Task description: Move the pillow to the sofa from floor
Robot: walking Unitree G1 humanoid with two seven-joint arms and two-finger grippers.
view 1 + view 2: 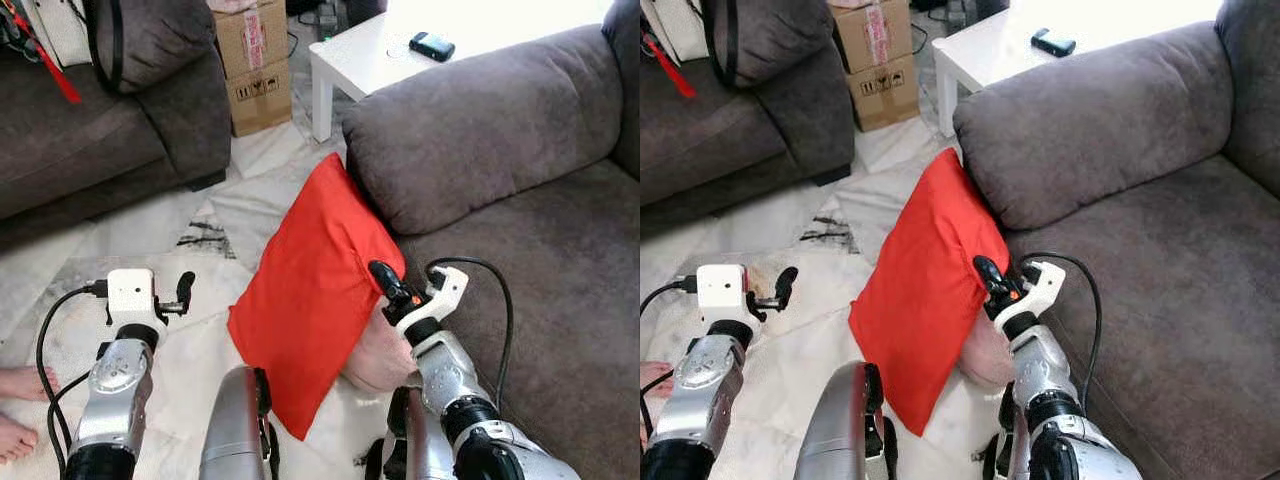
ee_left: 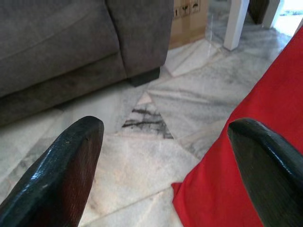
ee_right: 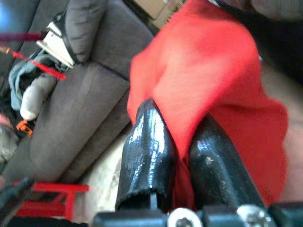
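1. Surfaces: the floor (image 1: 190,215) is pale marble tile with grey veining and one dark smudged streak. The sofa (image 1: 560,290) on my right is grey, with a smooth, suede-like cover and a fat rounded armrest. A second grey couch (image 1: 90,140) stands at far left across the floor.
2. Other items: a cardboard box (image 1: 252,60) with tape and shipping marks stands between the far couch and a white square-legged side table (image 1: 365,65). A small dark device (image 1: 432,45) lies on the table top. A person's bare feet (image 1: 20,410) are at the left edge of the head views.
3. Pillow (image 1: 315,290): bright red, smooth cloth, flat and roughly rectangular, with a seam running down the side. It stands tilted on one lower corner. Its upper end leans against the front of the sofa armrest; its lower end is near the floor between my arms.
4. Right gripper (image 1: 386,282): the two glossy black fingers (image 3: 147,151) are pinched together on a fold of red cloth at the pillow's right edge, just in front of the sofa base. The cloth bunches between them in the right wrist view.
5. Left gripper (image 1: 184,292): fingers (image 2: 66,175) spread wide apart, gripping nothing. It hovers over the marble to the left of the pillow, near it but apart.
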